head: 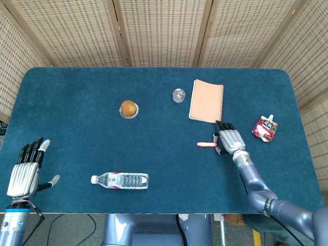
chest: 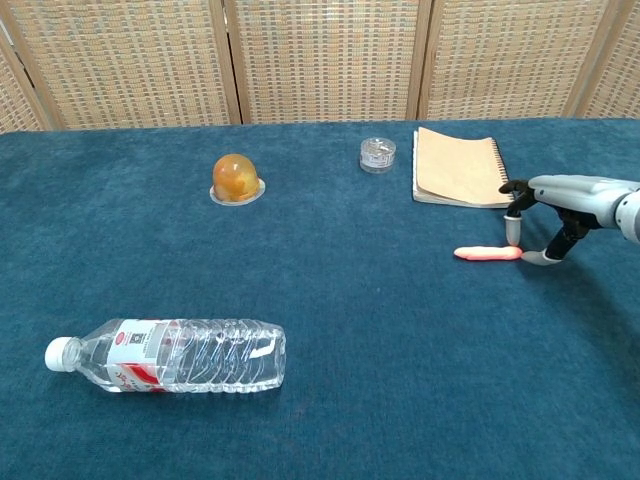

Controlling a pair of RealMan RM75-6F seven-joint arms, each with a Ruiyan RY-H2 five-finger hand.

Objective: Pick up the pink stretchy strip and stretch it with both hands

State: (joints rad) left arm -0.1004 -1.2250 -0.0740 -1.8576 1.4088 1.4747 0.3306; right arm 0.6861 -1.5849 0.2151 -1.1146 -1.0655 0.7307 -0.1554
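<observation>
The pink stretchy strip [head: 206,144] [chest: 487,253] lies flat on the blue table, a little right of the middle. My right hand [head: 229,139] [chest: 552,210] is down at the strip's right end, fingers spread, with fingertips [chest: 513,231] touching or just over that end; it does not hold the strip. My left hand [head: 25,170] hangs at the table's front left corner, fingers apart and empty, far from the strip; the chest view does not show it.
A tan spiral notebook [head: 206,101] [chest: 459,167] lies just behind the strip. Beside it stands a small clear jar [head: 178,95] [chest: 377,153]. An orange ball on a disc [head: 129,108], a lying water bottle [head: 121,180] [chest: 170,355] and a red-white pouch [head: 265,128] sit around.
</observation>
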